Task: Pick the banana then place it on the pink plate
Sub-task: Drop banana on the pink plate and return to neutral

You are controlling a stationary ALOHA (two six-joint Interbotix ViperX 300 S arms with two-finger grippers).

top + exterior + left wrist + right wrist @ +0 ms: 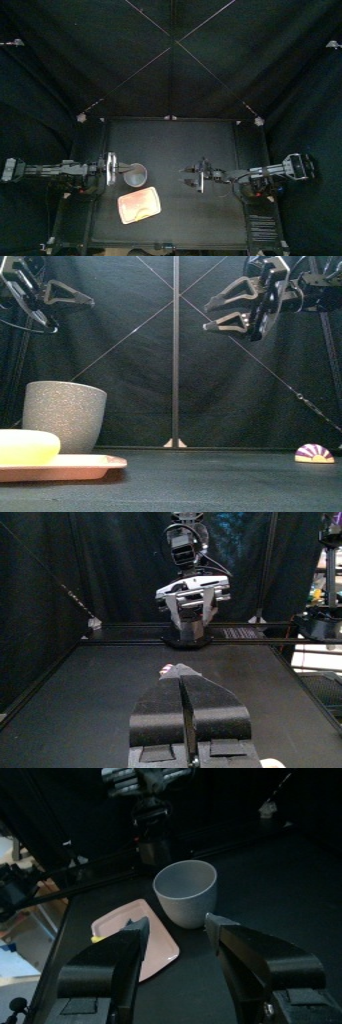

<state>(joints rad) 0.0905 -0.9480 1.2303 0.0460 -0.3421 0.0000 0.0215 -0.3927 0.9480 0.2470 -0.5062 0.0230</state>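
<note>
The yellow banana [27, 446] lies on the flat pink plate [88, 464] at the table's front left, and in the top view the plate [154, 196] sits just in front of the grey cup. My right gripper [174, 923] is open and empty, raised above the table right of centre [201, 177]. In its wrist view, one jaw hides most of the banana [96, 940]. My left gripper [183, 680] is shut on nothing and hangs high at the left [83, 298], above the cup.
A tall grey speckled cup [64, 416] stands right behind the plate. A small pink-striped toy [315, 453] lies on the table at the right, also seen past my left jaws [178, 670]. The right arm's gripper [194, 604] faces the left wrist camera.
</note>
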